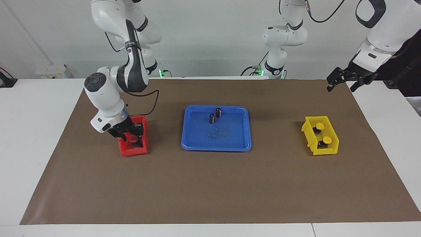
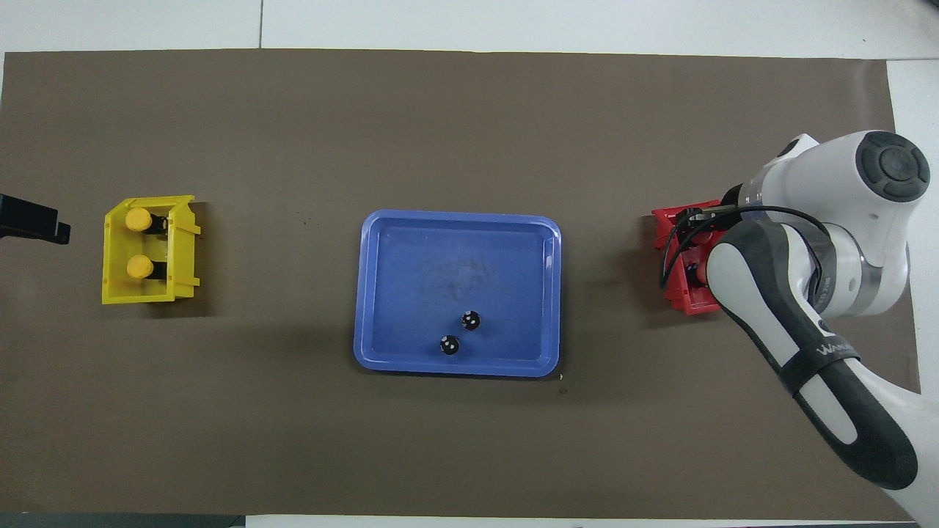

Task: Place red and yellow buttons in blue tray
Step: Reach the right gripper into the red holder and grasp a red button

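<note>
We see the right gripper [image 1: 130, 135] lowered into the small deep red plastic bin [image 1: 133, 149], which sits toward the right arm's end of the brown paper mat [image 1: 210, 191]; its fingers reach down around the red-capped push buttons [image 1: 134, 139] there, and we cannot tell whether they have closed on one. From overhead the arm covers most of that bin. The left gripper [image 1: 342, 81] waits with its fingers spread, up over the middle of the mat's edge at the left arm's end. The wide, shallow blue plastic tray [image 1: 194, 144] lies mid-mat with its low rim clear all round; two dark capless cylinders [image 1: 215, 115] stand upright in its part nearer the robots, leaving the rest of its floor bare. The two yellow-capped push buttons [image 1: 323, 133] sit in the small deep yellow plastic bin [image 1: 324, 151], well apart from the tray. Broad open mat lies between each bin and the tray.
</note>
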Controlling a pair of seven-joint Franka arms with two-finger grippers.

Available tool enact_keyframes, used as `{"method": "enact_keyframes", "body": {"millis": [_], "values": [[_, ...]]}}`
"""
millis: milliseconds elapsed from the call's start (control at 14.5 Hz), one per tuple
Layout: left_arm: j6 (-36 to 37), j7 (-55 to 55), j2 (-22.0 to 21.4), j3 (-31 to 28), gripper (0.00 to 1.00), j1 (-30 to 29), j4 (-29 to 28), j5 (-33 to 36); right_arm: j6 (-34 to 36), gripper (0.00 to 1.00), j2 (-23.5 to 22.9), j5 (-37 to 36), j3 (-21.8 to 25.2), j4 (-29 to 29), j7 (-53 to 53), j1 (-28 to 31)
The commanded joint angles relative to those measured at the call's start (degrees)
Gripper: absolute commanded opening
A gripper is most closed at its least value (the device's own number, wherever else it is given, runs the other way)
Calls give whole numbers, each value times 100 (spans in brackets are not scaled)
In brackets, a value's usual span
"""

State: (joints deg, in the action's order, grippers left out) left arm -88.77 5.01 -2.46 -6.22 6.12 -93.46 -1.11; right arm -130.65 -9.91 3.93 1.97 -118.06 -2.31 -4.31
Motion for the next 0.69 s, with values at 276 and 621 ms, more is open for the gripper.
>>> {"method": "enact_keyframes", "body": {"millis": [276,621], "values": [[18,-106,-141,6,100,-49,-129,172,-259,48,218,126,5,-376,-217,44],[9,-88,-141,6,100,-49,-129,172,-23,22,157,56,5,-53,-226,27]]}}
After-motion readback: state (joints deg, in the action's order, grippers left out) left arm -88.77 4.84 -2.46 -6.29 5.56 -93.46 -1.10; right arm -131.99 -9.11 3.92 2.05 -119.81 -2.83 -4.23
